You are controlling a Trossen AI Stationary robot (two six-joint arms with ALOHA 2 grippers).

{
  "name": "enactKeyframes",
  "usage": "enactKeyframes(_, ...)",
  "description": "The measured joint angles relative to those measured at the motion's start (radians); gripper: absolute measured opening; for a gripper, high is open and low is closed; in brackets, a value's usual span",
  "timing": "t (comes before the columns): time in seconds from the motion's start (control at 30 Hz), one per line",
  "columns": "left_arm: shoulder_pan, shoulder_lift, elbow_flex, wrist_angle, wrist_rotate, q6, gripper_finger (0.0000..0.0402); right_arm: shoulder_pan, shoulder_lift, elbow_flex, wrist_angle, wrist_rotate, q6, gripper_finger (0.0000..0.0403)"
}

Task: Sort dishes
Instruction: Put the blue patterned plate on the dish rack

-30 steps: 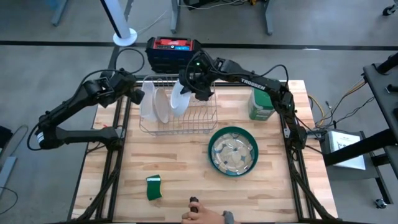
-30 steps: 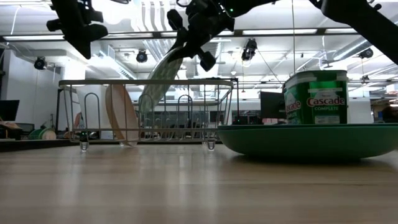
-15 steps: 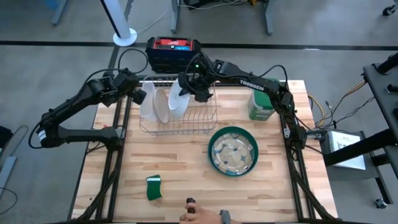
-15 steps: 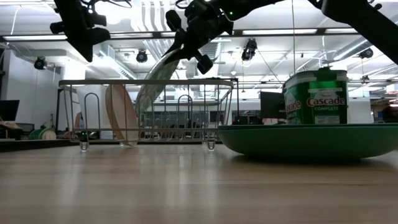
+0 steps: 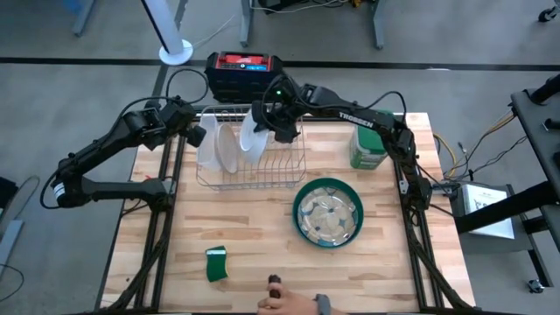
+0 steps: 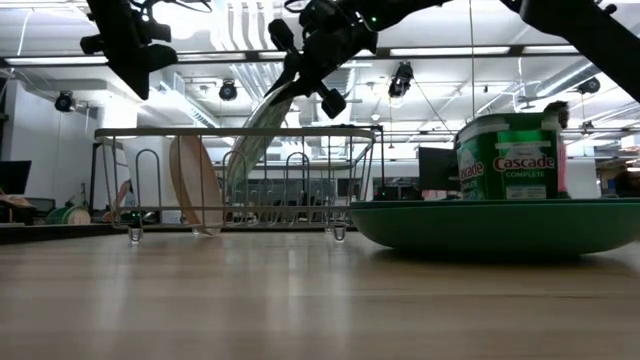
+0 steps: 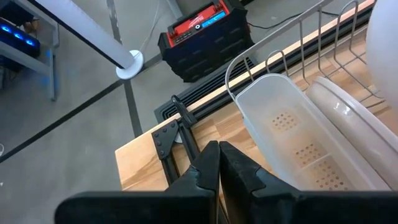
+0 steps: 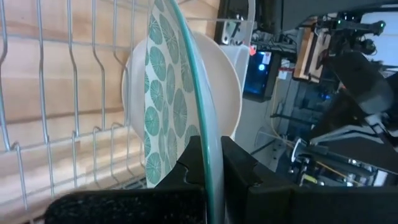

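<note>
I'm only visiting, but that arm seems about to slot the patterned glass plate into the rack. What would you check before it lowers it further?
1. Grip on plate: ok. The right gripper is shut on the rim of the patterned plate.
2. Plate over the rack: ok. It hangs tilted above the wire rack, its lower edge inside the rack in the low view.
3. Neighbouring dish: ok. The white plate stands on edge beside it; whether they touch, cannot tell.
4. Other arm clear: ok. The left gripper, shut and empty, waits at the rack's far-left corner.
5. Next dish ready: ok. Another dish lies in the green basin on the table.
</note>
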Motion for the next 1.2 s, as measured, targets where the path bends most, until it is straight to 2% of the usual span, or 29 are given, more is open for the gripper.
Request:
enactKeyframes(0.13, 0.0, 0.0, 0.0, 0.0, 0.0, 0.002, 0.0, 0.0, -0.011, 0.0, -0.014, 0.055, -0.003, 0.0004)
enactKeyframes(0.4, 0.0, 0.0, 0.0, 0.0, 0.0, 0.004, 0.0, -0.002, -0.023, 0.0, -0.081, 0.073, -0.003, 0.0004)
enactKeyframes(1.2, 0.0, 0.0, 0.0, 0.0, 0.0, 0.004, 0.0, 0.01, 0.064, -0.001, -0.09, 0.059, -0.003, 0.0012)
